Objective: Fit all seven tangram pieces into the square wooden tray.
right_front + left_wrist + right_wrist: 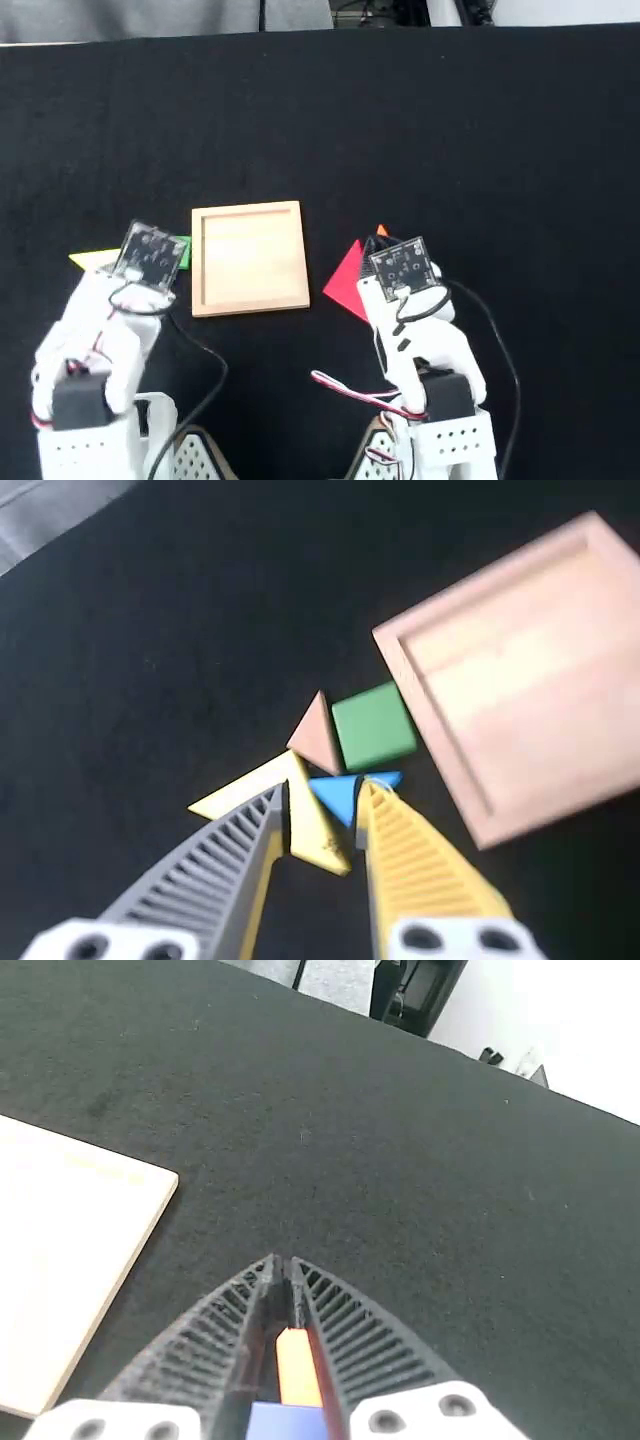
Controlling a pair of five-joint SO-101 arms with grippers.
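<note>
Worktop (450, 130): black cloth, both arms at the near edge.

Left arm (100, 340): wrist leans over a small cluster of pieces just left of the tray. In the high view a yellow triangle (92, 260) pokes out to the left of the wrist and a green square (184, 250) shows at its right, close to the tray's left wall.

Left pincer (322, 790): fingers apart, one grey, one yellow, over the cluster. The yellow triangle's (300, 815) near corner shows in the gap between them, and a blue triangle (335, 795) shows at the tip of the yellow finger. Cannot tell whether either finger touches a piece. Beyond the tips a pink triangle (315, 740) lies edge to edge with the green square (372, 725). More of the blue (385, 778) triangle shows past the yellow fingertip.

Tray (250, 305): square, pale wood, flat on the worktop between the two arms, no pieces in it. Its corner shows in the left wrist view (480, 810).

Red triangle (345, 280): flat on the cloth just right of the tray, partly under the right wrist.

Right arm (425, 350): wrist over the red triangle's far side.

Right pincer (283, 1260): tips drawn together, an orange piece (295, 1365) on the cloth below, seen between the fingers. An orange tip (381, 231) shows past the wrist in the high view.
</note>
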